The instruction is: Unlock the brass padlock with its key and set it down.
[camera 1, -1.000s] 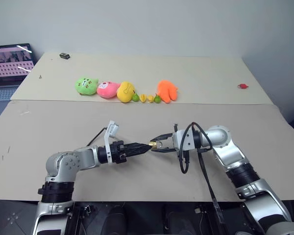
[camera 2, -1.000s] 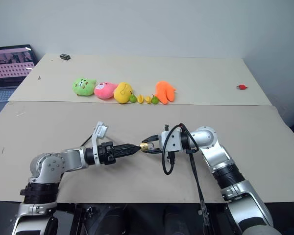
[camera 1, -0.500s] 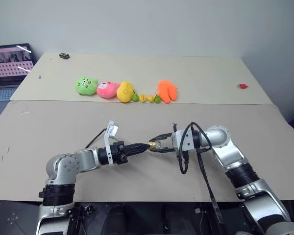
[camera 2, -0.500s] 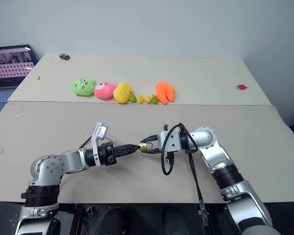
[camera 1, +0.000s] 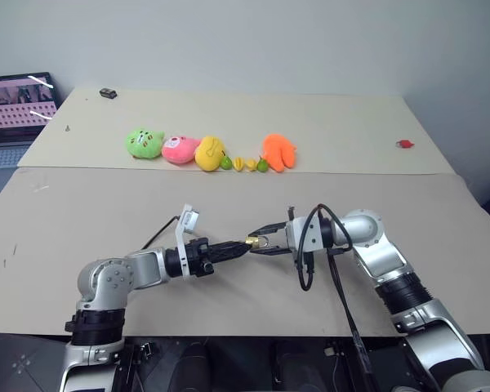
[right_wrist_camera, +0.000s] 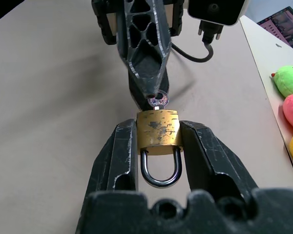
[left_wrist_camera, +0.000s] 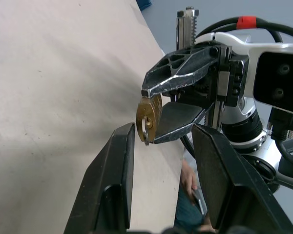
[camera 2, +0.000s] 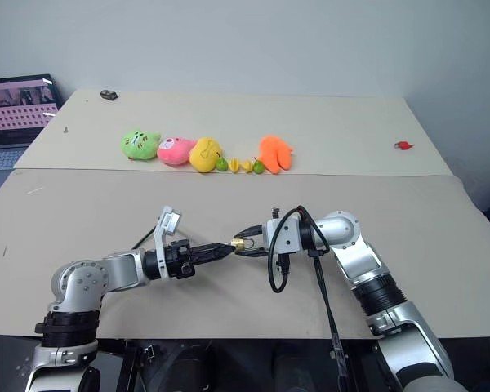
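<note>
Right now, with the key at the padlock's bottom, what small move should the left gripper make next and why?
Probably close on the key's head, then turn it. The right gripper clamps the brass padlock, whose shackle looks closed. The key appears seated in the keyhole, with the left gripper at its head, so a grip and a gentle twist of that wrist should release the shackle.

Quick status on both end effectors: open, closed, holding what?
Left end effector: part open, closing on the key sitting in the lock.
Right end effector: closed on the brass padlock, shackle toward its wrist.
</note>
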### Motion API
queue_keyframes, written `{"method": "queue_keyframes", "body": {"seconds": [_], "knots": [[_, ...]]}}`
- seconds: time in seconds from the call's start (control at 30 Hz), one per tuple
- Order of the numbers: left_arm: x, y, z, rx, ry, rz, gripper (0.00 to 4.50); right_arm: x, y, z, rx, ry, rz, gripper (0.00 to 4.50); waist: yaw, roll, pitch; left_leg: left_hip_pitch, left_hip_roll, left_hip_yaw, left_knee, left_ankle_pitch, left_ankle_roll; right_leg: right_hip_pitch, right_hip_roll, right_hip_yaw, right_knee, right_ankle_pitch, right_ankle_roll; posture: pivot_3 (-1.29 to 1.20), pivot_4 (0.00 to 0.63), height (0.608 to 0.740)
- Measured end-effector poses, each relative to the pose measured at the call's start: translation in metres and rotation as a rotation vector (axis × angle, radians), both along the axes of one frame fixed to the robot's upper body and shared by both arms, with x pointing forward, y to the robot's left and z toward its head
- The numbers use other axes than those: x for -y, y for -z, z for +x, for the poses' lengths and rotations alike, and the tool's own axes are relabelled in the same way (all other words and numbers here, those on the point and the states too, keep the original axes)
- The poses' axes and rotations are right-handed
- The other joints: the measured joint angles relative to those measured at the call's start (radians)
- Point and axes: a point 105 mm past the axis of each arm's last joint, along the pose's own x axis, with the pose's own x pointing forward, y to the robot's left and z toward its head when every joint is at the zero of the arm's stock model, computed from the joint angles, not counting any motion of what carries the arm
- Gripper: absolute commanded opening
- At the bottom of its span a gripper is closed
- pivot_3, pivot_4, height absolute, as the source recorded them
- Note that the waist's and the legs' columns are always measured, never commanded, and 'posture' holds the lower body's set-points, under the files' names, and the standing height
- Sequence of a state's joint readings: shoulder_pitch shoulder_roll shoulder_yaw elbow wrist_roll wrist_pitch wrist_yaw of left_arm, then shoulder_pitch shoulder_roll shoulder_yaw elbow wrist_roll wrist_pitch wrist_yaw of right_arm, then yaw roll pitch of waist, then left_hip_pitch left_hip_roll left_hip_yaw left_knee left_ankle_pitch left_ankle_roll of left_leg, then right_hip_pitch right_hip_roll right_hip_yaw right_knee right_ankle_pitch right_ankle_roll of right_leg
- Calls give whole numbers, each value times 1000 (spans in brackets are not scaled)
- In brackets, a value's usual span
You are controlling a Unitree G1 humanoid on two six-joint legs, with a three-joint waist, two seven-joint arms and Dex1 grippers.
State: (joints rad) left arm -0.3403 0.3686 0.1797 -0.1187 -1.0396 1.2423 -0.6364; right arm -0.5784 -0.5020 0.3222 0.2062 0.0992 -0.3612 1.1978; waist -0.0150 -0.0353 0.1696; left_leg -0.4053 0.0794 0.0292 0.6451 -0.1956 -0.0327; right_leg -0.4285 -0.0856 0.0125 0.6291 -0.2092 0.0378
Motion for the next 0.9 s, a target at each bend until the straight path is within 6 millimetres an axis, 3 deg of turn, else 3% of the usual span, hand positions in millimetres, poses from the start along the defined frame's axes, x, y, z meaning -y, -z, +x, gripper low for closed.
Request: {"method": "queue_keyframes", "body": {"seconds": [0.23,0.9], "knots": [[-8,-4,0,-1,-20,-14,1923,4,7,4,-24,21,-12,912,0,0,0,0,0,0,0,0,0,0,0,0,0,0,0,0,150,722],[-2,-4,-4,-27,5,-42,1923,4,4,8,-12,24,-11,912,0,0,0,0,0,0,0,0,0,0,0,0,0,0,0,0,150,722]]}}
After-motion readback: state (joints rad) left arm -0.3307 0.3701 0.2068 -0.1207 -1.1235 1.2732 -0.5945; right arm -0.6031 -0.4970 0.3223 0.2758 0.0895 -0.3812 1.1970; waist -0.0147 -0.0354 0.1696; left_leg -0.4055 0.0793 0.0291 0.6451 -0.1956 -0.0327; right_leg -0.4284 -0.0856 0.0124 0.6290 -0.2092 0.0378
